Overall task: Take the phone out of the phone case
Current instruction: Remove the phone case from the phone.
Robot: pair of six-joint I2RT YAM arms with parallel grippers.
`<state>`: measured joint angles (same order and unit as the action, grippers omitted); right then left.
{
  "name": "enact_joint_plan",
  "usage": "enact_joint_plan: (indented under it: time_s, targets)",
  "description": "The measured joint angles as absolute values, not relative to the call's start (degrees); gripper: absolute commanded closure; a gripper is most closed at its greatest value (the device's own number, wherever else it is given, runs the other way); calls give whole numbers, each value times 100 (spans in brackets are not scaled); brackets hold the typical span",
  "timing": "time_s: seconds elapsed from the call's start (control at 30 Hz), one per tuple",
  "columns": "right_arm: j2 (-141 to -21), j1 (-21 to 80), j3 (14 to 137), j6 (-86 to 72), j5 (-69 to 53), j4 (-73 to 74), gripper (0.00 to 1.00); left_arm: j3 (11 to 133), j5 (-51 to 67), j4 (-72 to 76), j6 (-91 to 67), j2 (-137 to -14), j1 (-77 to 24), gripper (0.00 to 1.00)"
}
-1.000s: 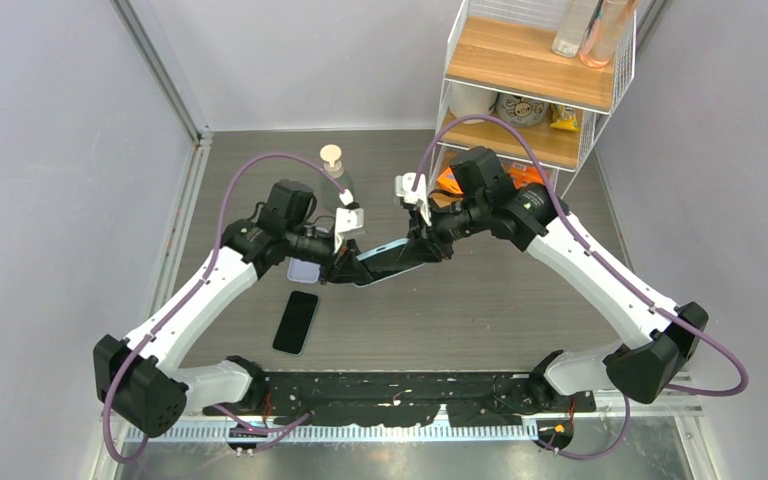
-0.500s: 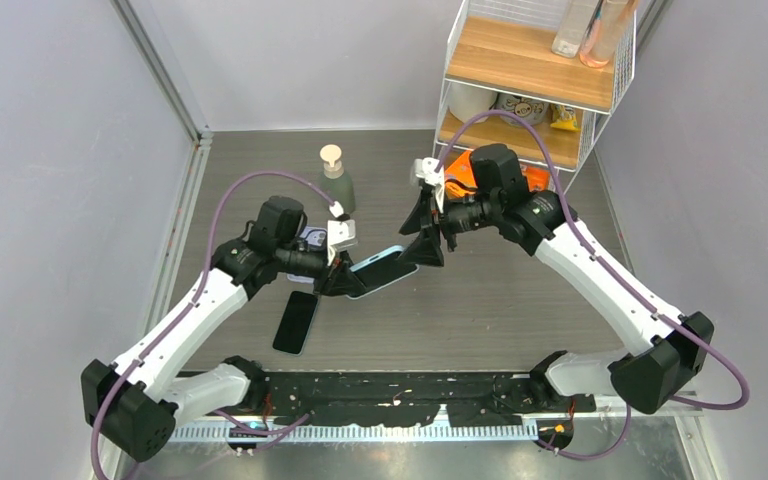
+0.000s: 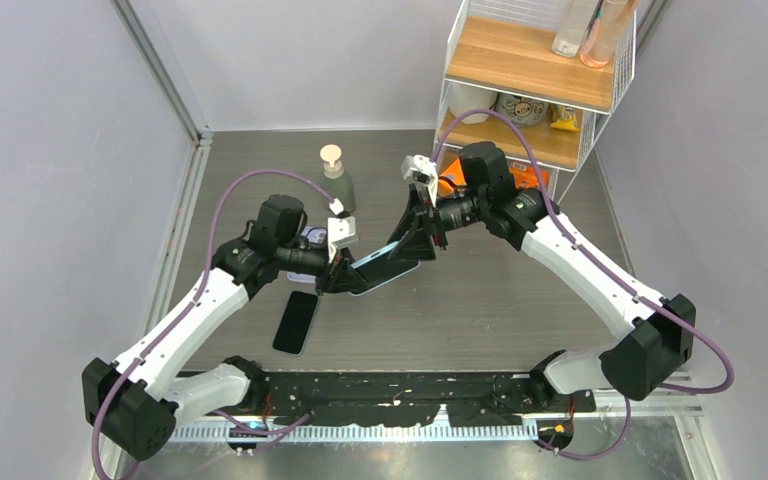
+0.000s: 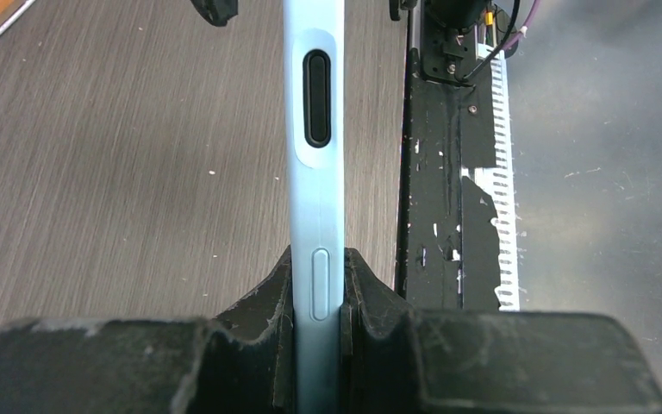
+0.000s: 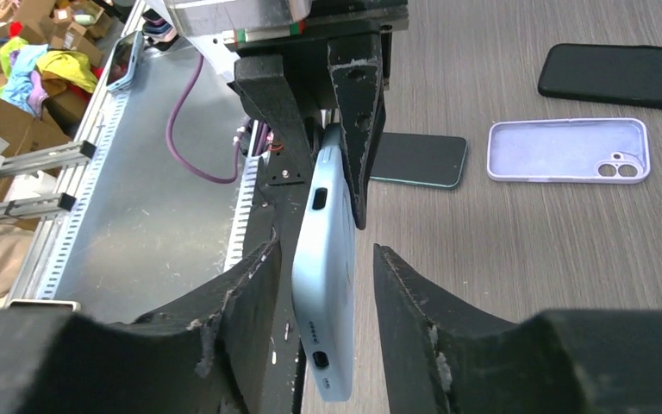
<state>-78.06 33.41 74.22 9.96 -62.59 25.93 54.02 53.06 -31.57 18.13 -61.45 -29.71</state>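
My left gripper (image 3: 339,276) (image 4: 317,259) is shut on one end of the light blue phone case (image 3: 388,264) (image 4: 315,103), holding it edge-on above the table. A dark face shows within the case's rim in the top view; I cannot tell the phone from it with certainty. My right gripper (image 3: 415,247) (image 5: 326,250) is open, its fingers straddling the case's (image 5: 321,285) free end. There is a clear gap on the right finger's side, and the left finger is close to the case.
A black phone (image 3: 296,322) (image 5: 418,159) lies flat on the table below the left arm. A lilac empty case (image 5: 568,150) and a black case (image 5: 618,76) lie beyond it. A pump bottle (image 3: 336,178) and a wire shelf (image 3: 535,75) stand at the back.
The right gripper let go of the case's end, opened and drew back, then returned partly closed around it. The left arm shifted slightly left and nearer, still holding the case.
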Motion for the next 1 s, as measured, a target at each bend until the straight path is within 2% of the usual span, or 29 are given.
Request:
enact_joint_plan:
  time_s: [0.17,0.23,0.33,0.37,0.7,1.0]
  targets:
    - [-7920,3341,7422,821,-6418,2429,65,5395,5256,-3151,1817,-6198,-3033,100]
    - [-7968,3341,7422,773,-6479,2399,73,5391,5227,-3148,1820,-6213,-3059,100]
    - [-8016,3341,7417,733,-6552,2377,91,5376,5159,-3159,1813,-6215,-3074,100]
    - [-8029,3341,7413,740,-6549,2349,93,5371,5155,-3164,1793,-6215,-3081,100]
    - [-8180,3291,7277,685,-6816,2169,95,5367,4552,-3341,1946,-6130,-3343,100]
    - [-8366,3297,6888,-56,-7454,1074,95,5367,3326,-3699,2427,-5673,-3846,100]
